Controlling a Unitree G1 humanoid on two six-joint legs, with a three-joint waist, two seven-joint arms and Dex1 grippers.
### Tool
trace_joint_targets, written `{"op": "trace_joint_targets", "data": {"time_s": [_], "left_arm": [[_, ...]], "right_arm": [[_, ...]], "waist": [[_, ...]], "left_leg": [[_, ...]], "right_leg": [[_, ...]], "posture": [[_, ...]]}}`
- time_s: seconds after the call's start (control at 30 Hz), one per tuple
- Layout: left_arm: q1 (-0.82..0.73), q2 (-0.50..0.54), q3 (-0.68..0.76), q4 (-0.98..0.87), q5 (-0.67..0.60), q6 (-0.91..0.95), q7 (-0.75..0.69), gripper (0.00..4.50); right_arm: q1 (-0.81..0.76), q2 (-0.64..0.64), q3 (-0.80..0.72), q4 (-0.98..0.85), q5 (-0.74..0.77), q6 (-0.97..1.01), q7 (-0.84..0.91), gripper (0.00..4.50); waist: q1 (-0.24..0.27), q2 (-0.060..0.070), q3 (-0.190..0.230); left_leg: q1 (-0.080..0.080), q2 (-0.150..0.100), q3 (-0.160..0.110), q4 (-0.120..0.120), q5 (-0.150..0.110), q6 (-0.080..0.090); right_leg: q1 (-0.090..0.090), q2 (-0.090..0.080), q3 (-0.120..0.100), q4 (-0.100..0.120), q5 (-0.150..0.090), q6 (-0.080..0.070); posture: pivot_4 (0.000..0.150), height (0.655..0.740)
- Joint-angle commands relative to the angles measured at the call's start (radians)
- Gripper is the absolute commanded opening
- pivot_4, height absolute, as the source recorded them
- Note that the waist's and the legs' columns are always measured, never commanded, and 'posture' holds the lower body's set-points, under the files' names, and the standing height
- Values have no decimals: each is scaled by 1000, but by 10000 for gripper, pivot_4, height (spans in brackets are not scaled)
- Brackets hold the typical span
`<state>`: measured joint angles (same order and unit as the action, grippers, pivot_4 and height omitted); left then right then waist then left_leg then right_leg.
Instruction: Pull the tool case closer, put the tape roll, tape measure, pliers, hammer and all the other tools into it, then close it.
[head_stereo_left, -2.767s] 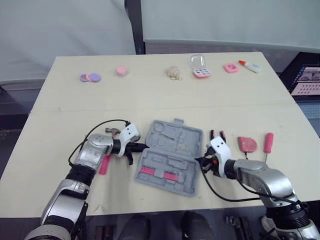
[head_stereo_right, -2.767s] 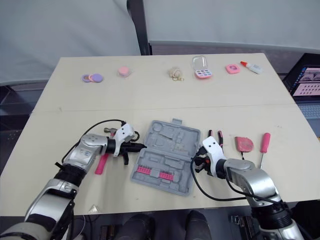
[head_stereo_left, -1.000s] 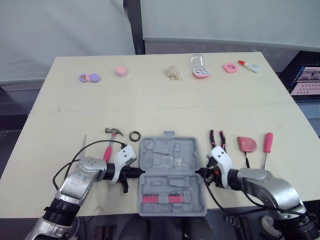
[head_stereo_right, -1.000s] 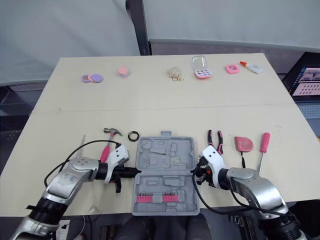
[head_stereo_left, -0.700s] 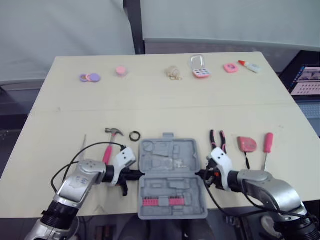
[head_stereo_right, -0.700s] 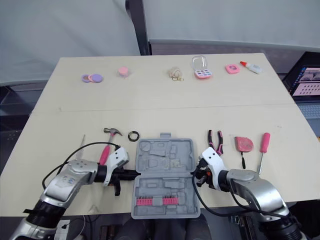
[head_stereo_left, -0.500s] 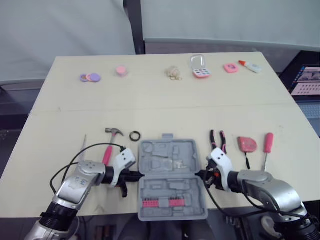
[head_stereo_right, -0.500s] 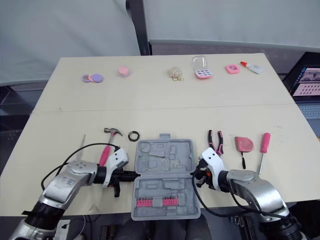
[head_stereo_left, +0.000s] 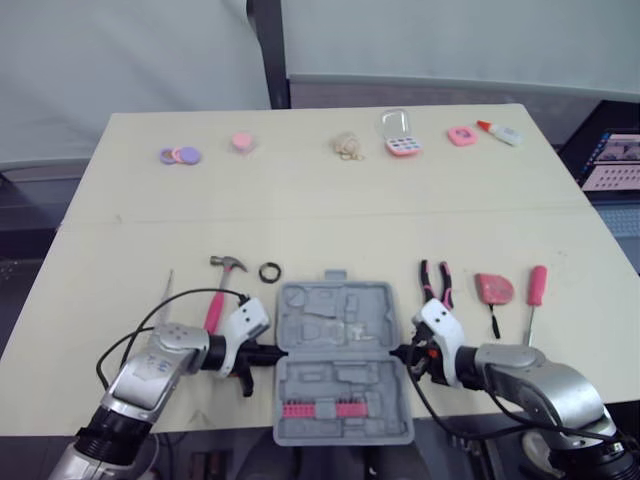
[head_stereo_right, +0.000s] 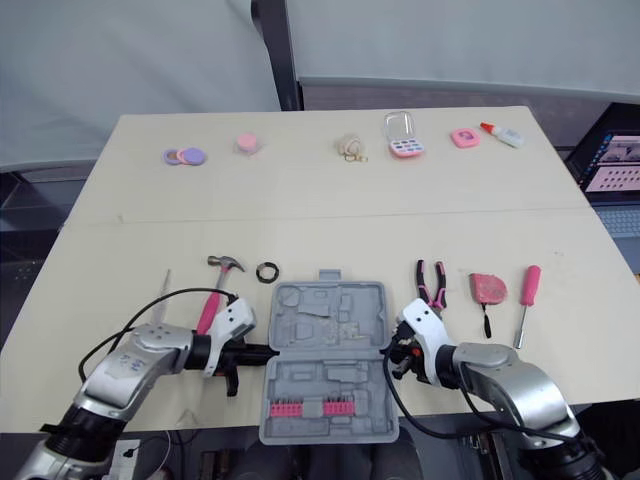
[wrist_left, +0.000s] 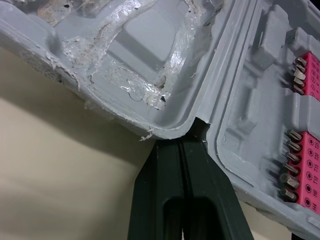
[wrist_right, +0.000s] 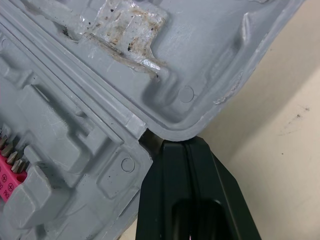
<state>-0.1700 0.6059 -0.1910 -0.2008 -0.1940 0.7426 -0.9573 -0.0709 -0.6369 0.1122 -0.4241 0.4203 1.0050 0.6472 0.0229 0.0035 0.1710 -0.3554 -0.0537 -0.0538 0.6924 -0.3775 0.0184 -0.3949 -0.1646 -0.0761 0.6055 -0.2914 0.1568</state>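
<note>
1. The tool case (head_stereo_left: 340, 355) lies open and flat between the two pincers, at the near edge of the bench (head_stereo_left: 330, 215). Its half with the row of pink bits (head_stereo_left: 322, 408) lies nearer than both pincers, and its lid half lies farther.
2. The left pincer (head_stereo_left: 262, 352) has its two fingers pressed together with no gap. Their tips sit in the hinge notch on the case's left side, touching the plastic but clamping nothing.
3. The right pincer (head_stereo_left: 400, 352) is closed the same way, finger against finger. Its tips touch the hinge notch on the case's right side.
4. Just beyond the left pincer lies the hammer (head_stereo_left: 218, 290), with a pink handle and its head at the far end. The tape roll (head_stereo_left: 269, 271), a small black ring, lies a little farther off, near the lid's far left corner but apart from it.
5. Just beyond the right pincer lie the pliers (head_stereo_left: 435, 280). The tape measure (head_stereo_left: 493, 288) and then the screwdriver (head_stereo_left: 536, 290) lie farther out to that pincer's right.
6. Well beyond both pincers, a row lies along the far edge:
   - coloured discs (head_stereo_left: 180, 155)
   - a pink round piece (head_stereo_left: 241, 141)
   - a bundle of rubber bands (head_stereo_left: 347, 146)
   - a clear-lidded box (head_stereo_left: 400, 135)
   - a small pink item (head_stereo_left: 461, 136)
   - a glue bottle (head_stereo_left: 500, 131)
</note>
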Motion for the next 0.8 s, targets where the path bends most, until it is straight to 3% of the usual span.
{"op": "trace_joint_targets", "data": {"time_s": [0.03, 0.8], "left_arm": [[9, -7, -20, -65, -42, 2, -9, 320], [34, 6, -27, -82, -46, 8, -3, 320]], "right_arm": [[1, 8, 13, -61, 43, -8, 30, 140], [9, 5, 20, -63, 43, -4, 34, 140]], "waist": [[0, 0, 0], [0, 0, 0]], "left_leg": [[0, 0, 0, 0, 0, 0], [0, 0, 0, 0, 0, 0]], "right_leg": [[0, 0, 0, 0, 0, 0], [0, 0, 0, 0, 0, 0]], "posture": [[1500, 7400], [1500, 7400]]}}
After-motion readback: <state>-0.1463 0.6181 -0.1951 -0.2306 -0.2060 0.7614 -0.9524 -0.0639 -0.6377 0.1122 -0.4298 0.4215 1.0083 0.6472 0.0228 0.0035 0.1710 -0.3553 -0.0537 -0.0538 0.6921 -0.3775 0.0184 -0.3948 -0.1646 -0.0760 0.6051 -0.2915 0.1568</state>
